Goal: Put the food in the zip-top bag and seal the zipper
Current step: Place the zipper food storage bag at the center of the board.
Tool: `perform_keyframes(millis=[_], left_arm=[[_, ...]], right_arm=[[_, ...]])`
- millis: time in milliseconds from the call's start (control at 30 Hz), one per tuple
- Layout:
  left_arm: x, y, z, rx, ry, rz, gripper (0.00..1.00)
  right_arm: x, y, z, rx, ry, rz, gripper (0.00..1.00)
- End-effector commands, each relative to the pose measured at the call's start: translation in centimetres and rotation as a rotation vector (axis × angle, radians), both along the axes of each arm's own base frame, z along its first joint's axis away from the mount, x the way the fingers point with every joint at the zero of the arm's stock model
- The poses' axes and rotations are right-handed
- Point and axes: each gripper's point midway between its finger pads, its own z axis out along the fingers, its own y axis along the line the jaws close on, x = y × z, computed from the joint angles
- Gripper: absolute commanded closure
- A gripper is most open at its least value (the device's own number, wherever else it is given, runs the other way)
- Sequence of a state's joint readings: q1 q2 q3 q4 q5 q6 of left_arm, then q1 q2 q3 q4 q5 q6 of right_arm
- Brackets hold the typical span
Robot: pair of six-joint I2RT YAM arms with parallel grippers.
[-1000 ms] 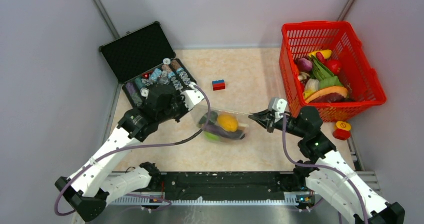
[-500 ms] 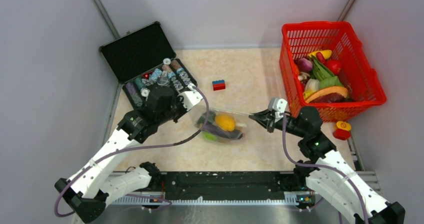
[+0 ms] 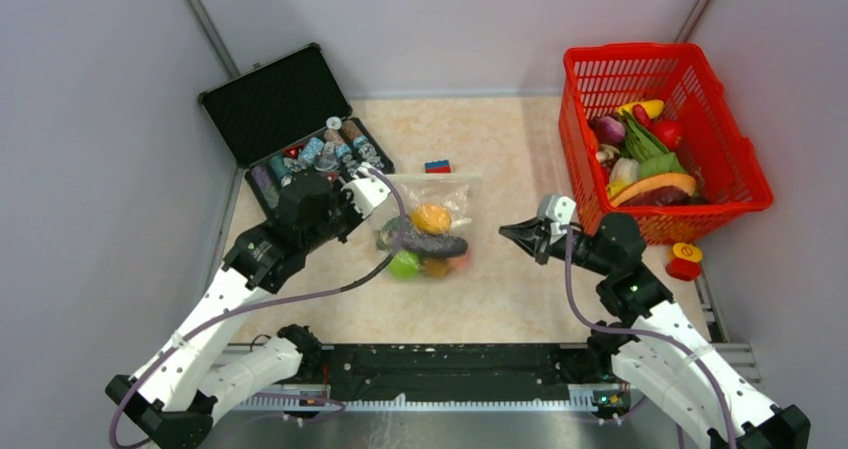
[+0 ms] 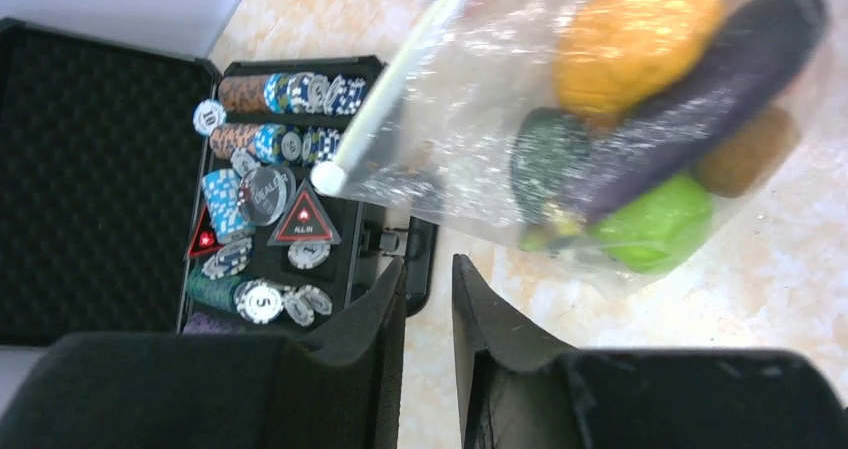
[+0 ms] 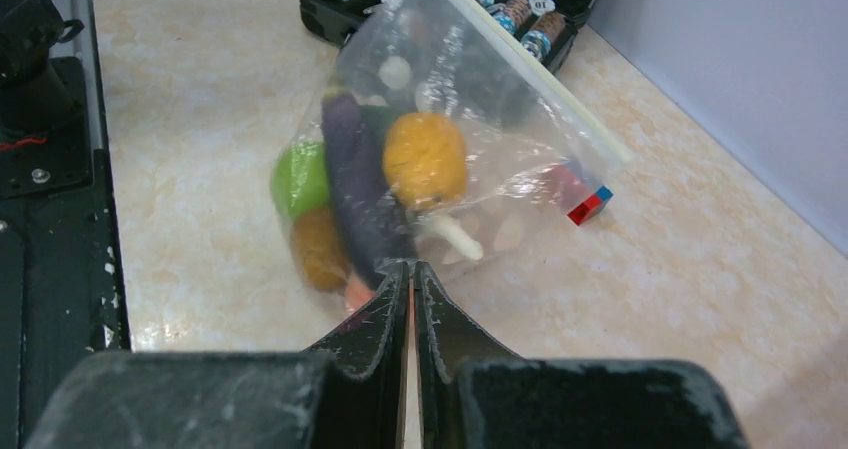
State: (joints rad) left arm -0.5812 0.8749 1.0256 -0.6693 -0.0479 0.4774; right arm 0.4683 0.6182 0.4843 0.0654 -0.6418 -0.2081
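The zip-top bag [image 3: 455,197] is falling toward the table with its zipper [image 3: 430,177] along the far edge. Inside it are an orange fruit [image 3: 432,218], a purple eggplant [image 3: 437,244] and a green round fruit [image 3: 404,263]. My left gripper [image 3: 383,201] is at the bag's left edge, its jaws a little apart and empty [image 4: 428,261]; the left wrist view shows the zipper [image 4: 400,79] and the food [image 4: 635,39] ahead. My right gripper [image 3: 505,231] is shut and empty, just right of the bag; the right wrist view [image 5: 410,264] shows the bag [image 5: 470,109] beyond its tips.
A red mesh basket [image 3: 735,184] with more toy food stands at the right. An open black case [image 3: 270,99] of poker chips is at the back left. A red-and-blue brick [image 3: 437,167] lies just behind the bag. A red and yellow toy [image 3: 685,261] sits by the basket.
The bag was stretched between the two grippers; now it has swung toward the left and is falling with the zipper at the far side. The left arm has moved slightly left. The right arm has stayed.
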Motion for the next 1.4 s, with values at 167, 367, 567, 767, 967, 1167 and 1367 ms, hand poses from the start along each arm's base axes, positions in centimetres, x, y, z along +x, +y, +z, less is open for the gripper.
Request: perform_keyframes(millis=[167, 367, 567, 767, 967, 1167, 1367], left_arm=[[1.1, -0.5, 4.4, -0.150, -0.119, 0.054, 0.36], [2.7, 0.4, 7.4, -0.472, -0.243, 0.271, 0.01], [4.8, -1.0, 1.6, -0.590, 0.003, 0.455, 0.01], [5.6, -2.0, -4.5, -0.674, 0.262, 0.574, 0.01], [5.3, -1.4, -7.6, -0.743, 0.363, 0.583, 0.01], [4.6, -3.2, -10.4, -0.785, 0.516, 0.507, 0.01], [3.6, -5.0, -13.3, -0.766, 0.641, 0.418, 0.01]], right_arm=[[1.9, 0.5, 4.2, 0.149, -0.013, -0.064, 0.73], [3.5, 1.2, 3.8, 0.236, 0.151, -0.106, 0.67], [7.7, 1.7, 2.2, 0.337, 0.477, -0.310, 0.60], [11.3, 2.9, -2.9, 0.320, 0.823, -0.511, 0.57], [13.2, 5.8, -6.9, 0.335, 1.046, -0.526, 0.41], [14.3, 6.5, -10.2, 0.372, 1.131, -0.569, 0.32], [13.6, 8.5, -12.1, 0.323, 1.215, -0.462, 0.32]])
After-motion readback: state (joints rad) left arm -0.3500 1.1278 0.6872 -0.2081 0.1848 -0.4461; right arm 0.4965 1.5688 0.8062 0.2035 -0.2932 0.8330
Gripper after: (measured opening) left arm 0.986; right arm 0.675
